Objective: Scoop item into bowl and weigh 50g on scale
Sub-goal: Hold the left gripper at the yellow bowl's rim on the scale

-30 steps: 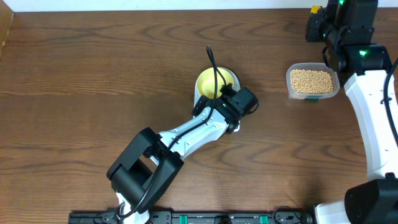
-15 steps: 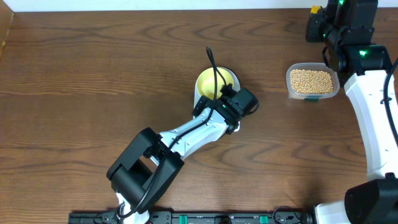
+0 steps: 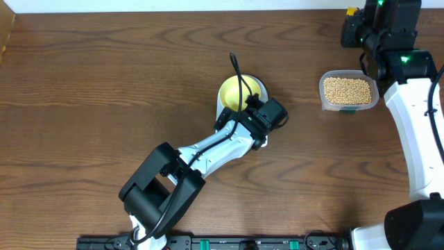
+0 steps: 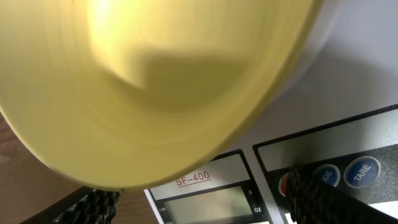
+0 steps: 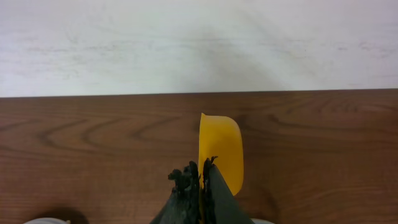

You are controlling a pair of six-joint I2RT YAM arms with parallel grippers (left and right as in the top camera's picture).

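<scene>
Status: early, no transfer visible yet.

- bowl (image 3: 236, 90) sits on the scale (image 4: 348, 93), mid tabletop (image 3: 104, 83). The part of the bowl that shows from overhead has no beans in it.
- beans (image 3: 347, 89) all look to be in the clear tub (image 3: 322, 89), well to the right of the bowl, tub looks full.
- left hand (image 4: 202, 193): fingers wide apart at the bowl's near edge, one either side, right one over the scale's buttons. Can't tell if either finger touches the bowl. Looks like positioning or steadying, not a lift.
- right hand (image 5: 200, 171): clamped on the yellow scoop (image 5: 221, 152), parked at the far right edge beyond the tub. Scoop is edge-on to the wrist camera, so can't tell for sure if it's loaded; I see no beans on it.
- scale display (image 4: 208, 205): no digits readable from the wrist view.

Done: bowl on scale, scoop in hand. Left: dip into the tub, carry to the bowl, pour, trim to 50g. That's basically the whole weighing.
</scene>
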